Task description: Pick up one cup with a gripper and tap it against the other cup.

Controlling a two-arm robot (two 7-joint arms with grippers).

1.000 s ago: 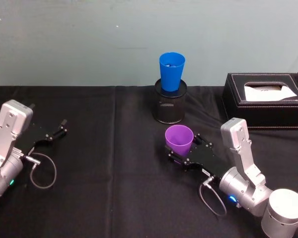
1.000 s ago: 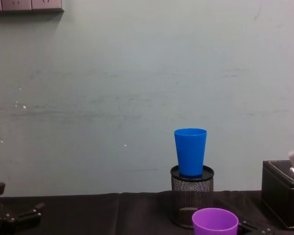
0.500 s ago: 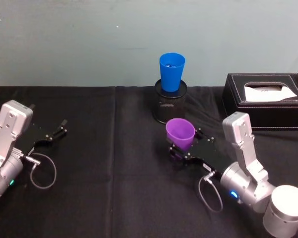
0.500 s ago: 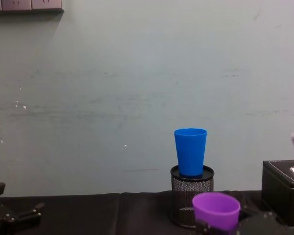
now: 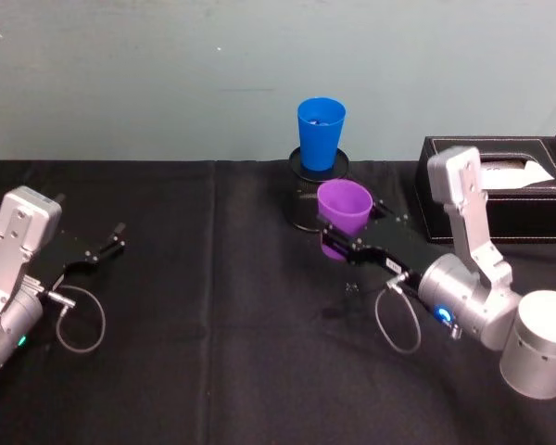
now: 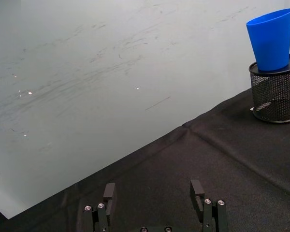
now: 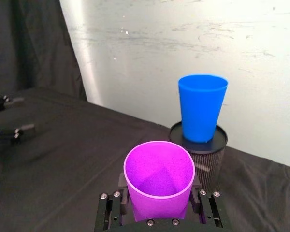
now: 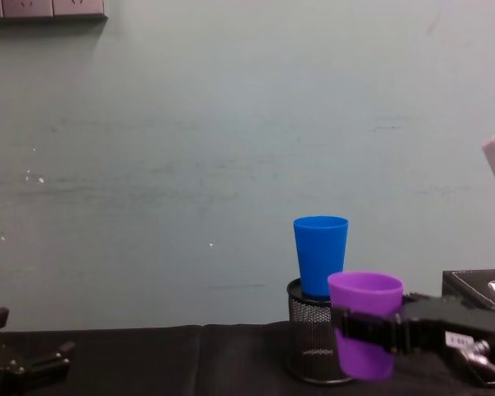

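The right gripper (image 5: 338, 243) clamps the purple tumbler (image 5: 343, 211) upright, mouth up, just before the blue tumbler (image 5: 320, 134) on its mesh pen holder (image 5: 302, 202). The chest view shows the purple rim lower than the blue one. The left gripper (image 5: 107, 243) is parked at the left, fingers apart.

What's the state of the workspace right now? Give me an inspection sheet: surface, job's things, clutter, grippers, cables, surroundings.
Surface: black cloth, no spills seen.
Job's things: purple cup upright, held clear of the cloth, apart from the blue cup, which stands upright on the mesh pen holder.
Clutter: black tissue box at the far right.
Grippers: right gripper jaws shut on the purple cup; left gripper parked above the cloth at the left, jaws open.
Cables: looped cable by the left wrist, another by the right.
Surroundings: pale wall behind; socket panel on it at the upper left, dark curtain at the left.
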